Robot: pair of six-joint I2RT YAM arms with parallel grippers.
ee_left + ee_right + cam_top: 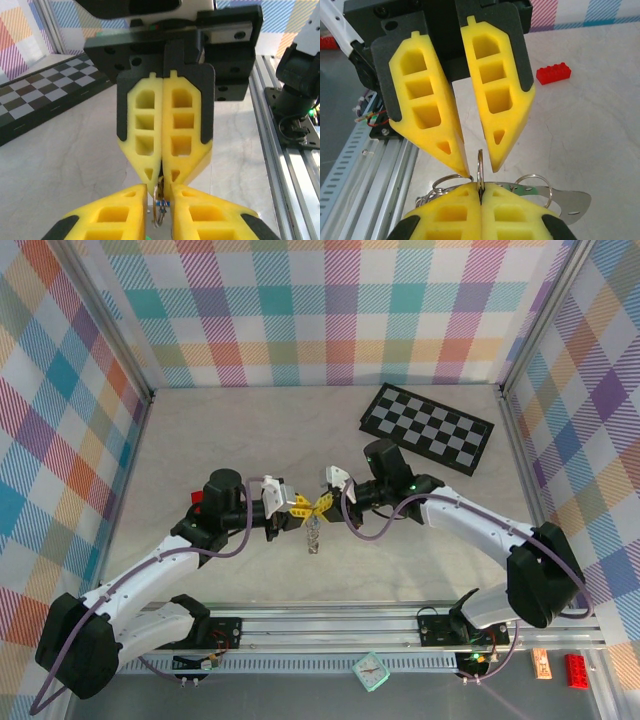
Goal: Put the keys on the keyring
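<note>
Pinching the keyring (479, 165) edge-on, right gripper (480, 186) was clamped tight | left gripper (160, 189) faced it tip-to-tip, jaws slightly parted astride the keyring | red brick (553, 74) beyond left gripper, chequered board (40, 95) beyond right gripper

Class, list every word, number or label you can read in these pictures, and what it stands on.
No text can be read.
On the small teal clock, face markings are too small to read.
The chequered board bears plain squares, no writing.
</note>
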